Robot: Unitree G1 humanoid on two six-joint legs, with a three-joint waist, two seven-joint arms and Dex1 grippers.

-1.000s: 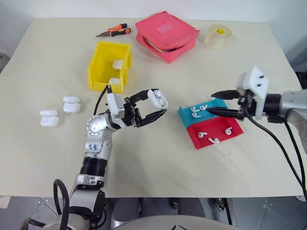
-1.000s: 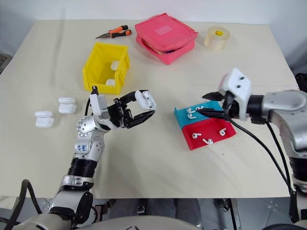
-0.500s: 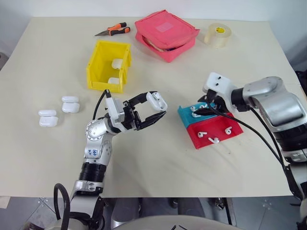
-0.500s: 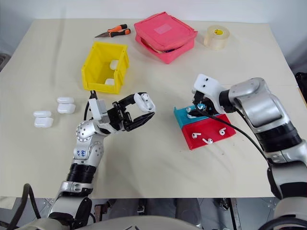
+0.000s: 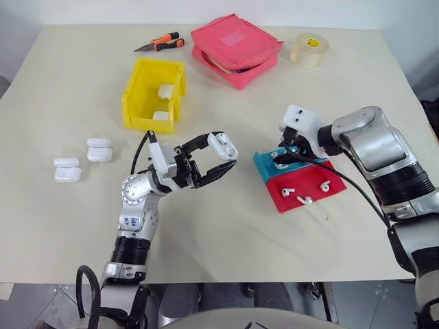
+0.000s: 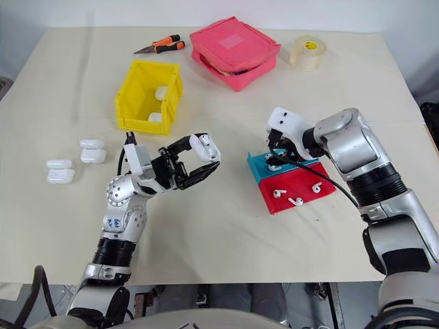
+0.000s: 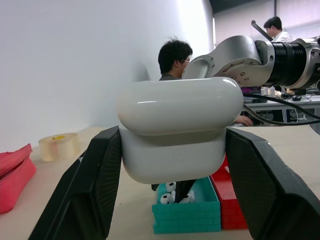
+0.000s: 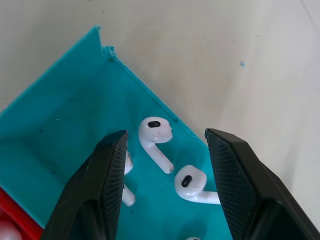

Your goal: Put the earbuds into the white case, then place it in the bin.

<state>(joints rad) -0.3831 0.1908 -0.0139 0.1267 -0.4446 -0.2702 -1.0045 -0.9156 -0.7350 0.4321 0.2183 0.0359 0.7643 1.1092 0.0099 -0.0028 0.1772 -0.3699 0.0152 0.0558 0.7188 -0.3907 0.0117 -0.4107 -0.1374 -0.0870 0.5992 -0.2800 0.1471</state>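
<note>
Two earbuds (image 8: pixel 155 134) are framed by the spread right gripper (image 8: pixel 165 165) over the blue tray (image 8: pixel 55 125); the white case (image 7: pixel 175 130) is clamped in the left gripper (image 7: pixel 172 175).

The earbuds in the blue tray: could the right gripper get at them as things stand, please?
Probably yes: the right gripper hangs open right over the blue tray, an earbud between its fingers, nothing covering it.
</note>
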